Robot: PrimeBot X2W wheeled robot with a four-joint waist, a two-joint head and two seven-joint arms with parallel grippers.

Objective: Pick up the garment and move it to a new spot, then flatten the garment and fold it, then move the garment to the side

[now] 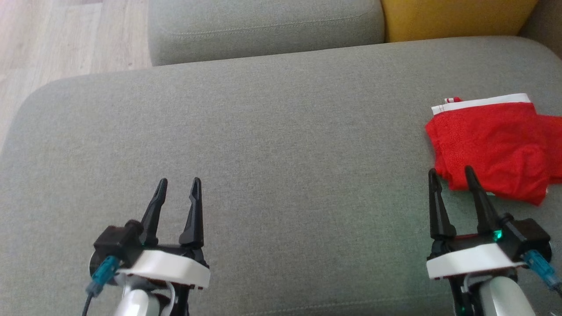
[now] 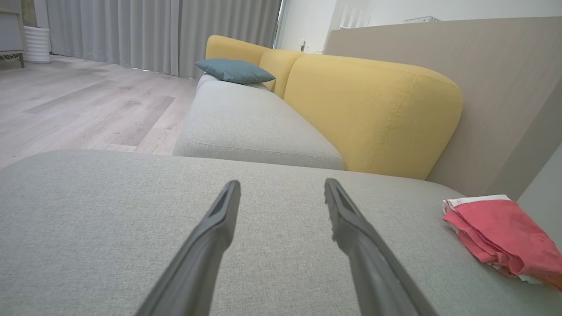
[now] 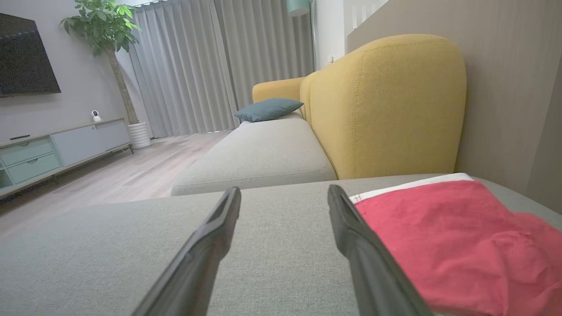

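On the R side of the grey seat cushion (image 1: 281, 145) lies the garment (image 1: 487, 145): red, folded into a rough rectangle w/ some wrinkles, white band along its far edge, toward the yellow backrest (image 1: 456, 17). The right gripper (image 1: 451, 170) hangs low at the garment's near-L corner, fingers wide apart, nothing betw. them. In the head view the tip of its outer finger overlaps the red cloth; touching or not, can't tell. In the right wrist view that same finger runs along the garment's edge, w/ bare cushion betw. the 2 fingers. The left gripper (image 1: 180, 180) is well apart from the garment, over the bare L-centre of the cushion, fingers also spread wide and empty. Beyond this cushion a 2nd grey seat (image 2: 246, 127) continues along the backrest, w/ a blue-grey pillow (image 2: 235, 70) at its far end. Pale wood floor (image 2: 88, 101) to the L, grey curtains (image 2: 145, 30) behind.
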